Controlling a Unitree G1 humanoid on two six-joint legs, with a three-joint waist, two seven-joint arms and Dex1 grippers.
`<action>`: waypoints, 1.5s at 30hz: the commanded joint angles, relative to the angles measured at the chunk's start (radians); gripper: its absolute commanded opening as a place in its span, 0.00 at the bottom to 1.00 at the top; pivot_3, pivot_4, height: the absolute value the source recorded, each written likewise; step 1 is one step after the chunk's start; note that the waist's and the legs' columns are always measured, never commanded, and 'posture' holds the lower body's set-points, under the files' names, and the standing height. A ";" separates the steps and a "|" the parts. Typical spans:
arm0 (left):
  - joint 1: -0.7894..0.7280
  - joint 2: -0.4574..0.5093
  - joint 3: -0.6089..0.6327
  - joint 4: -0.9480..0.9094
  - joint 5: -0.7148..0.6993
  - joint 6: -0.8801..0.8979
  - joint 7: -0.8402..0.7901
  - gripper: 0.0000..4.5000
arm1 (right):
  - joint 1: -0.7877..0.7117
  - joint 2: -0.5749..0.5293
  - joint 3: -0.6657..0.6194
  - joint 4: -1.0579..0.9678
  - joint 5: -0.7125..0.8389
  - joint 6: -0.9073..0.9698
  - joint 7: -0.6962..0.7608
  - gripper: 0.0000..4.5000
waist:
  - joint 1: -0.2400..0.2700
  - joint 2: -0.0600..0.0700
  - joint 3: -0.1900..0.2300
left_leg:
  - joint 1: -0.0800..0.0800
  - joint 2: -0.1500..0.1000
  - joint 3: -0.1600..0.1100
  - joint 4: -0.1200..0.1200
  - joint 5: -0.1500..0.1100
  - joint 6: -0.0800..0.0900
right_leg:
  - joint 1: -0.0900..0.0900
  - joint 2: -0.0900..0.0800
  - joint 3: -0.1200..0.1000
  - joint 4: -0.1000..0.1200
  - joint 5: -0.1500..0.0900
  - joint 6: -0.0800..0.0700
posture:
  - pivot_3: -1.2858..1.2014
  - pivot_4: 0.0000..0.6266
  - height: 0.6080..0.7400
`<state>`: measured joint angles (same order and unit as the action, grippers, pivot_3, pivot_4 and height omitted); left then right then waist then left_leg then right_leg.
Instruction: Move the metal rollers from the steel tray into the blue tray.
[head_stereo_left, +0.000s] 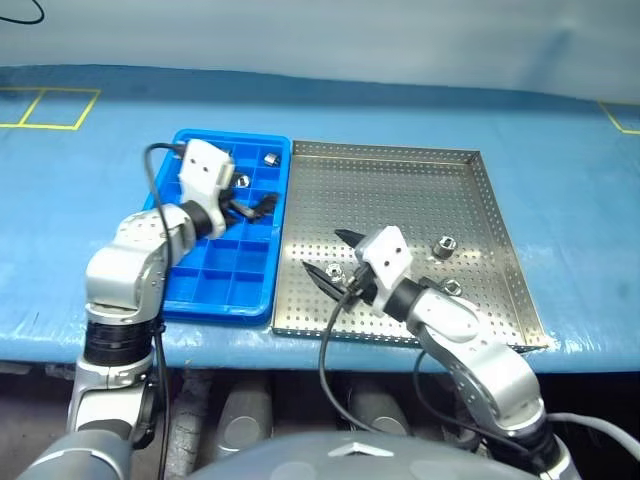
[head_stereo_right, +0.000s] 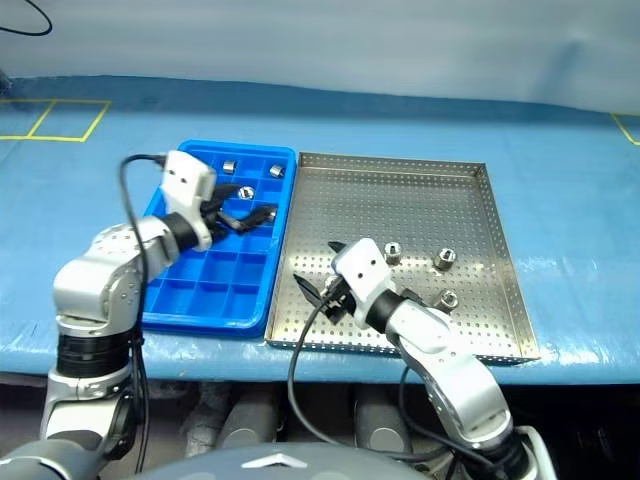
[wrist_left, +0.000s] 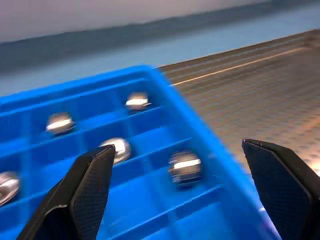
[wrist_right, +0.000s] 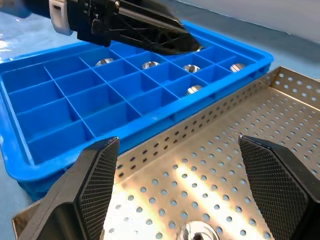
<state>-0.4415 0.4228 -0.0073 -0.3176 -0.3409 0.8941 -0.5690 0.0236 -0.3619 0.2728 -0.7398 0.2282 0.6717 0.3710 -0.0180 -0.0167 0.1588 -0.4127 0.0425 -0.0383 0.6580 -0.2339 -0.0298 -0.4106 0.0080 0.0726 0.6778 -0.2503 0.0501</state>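
Note:
The blue tray lies to the left of the steel tray. Several metal rollers rest in the blue tray's far compartments. My left gripper hovers over those compartments, open and empty. In the steel tray, two rollers lie to the right, and a third sits behind my right gripper. That right gripper hangs open over the steel tray's front left part. One more roller lies on the perforated floor just below its fingers.
Both trays sit on a blue tabletop sheet near its front edge. Yellow tape marks lie at the far left and far right. The blue tray's near compartments hold nothing.

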 joint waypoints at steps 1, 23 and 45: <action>-0.062 0.017 -0.129 0.038 -0.006 -0.044 -0.109 0.99 | 0.086 -0.057 -0.080 -0.122 0.027 0.025 0.012 0.90 | -0.013 0.000 0.000 | 0.000 0.000 0.000 0.000 0.000 0.000 | 0.000 0.000 0.000 0.000 0.000 0.000 | 0.49 0.24 1.00; -0.254 0.118 -0.560 0.392 0.222 -0.283 -0.581 0.99 | 0.398 -0.087 -0.147 -0.226 0.004 0.001 -0.072 0.90 | -0.146 0.001 0.000 | 0.001 0.002 0.003 0.000 0.000 0.000 | -0.002 0.002 0.005 0.001 -0.001 0.000 | 0.42 0.24 1.00; -0.215 0.053 -0.357 0.326 0.215 -0.231 -0.486 0.38 | 0.317 -0.079 -0.118 -0.190 0.001 -0.002 -0.073 0.90 | -0.151 0.001 0.000 | 0.000 0.002 0.003 0.000 0.000 0.000 | -0.003 0.002 0.005 0.001 0.000 0.001 | 0.44 0.24 1.00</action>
<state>-0.6476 0.4777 -0.4481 0.0735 -0.0912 0.6416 -1.0883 0.3526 -0.4457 0.1498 -0.9074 0.2295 0.6856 0.2974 -0.1690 -0.0159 0.1587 -0.4125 0.0443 -0.0350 0.6575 -0.2339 -0.0294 -0.4136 0.0104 0.0778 0.6792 -0.2507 0.0511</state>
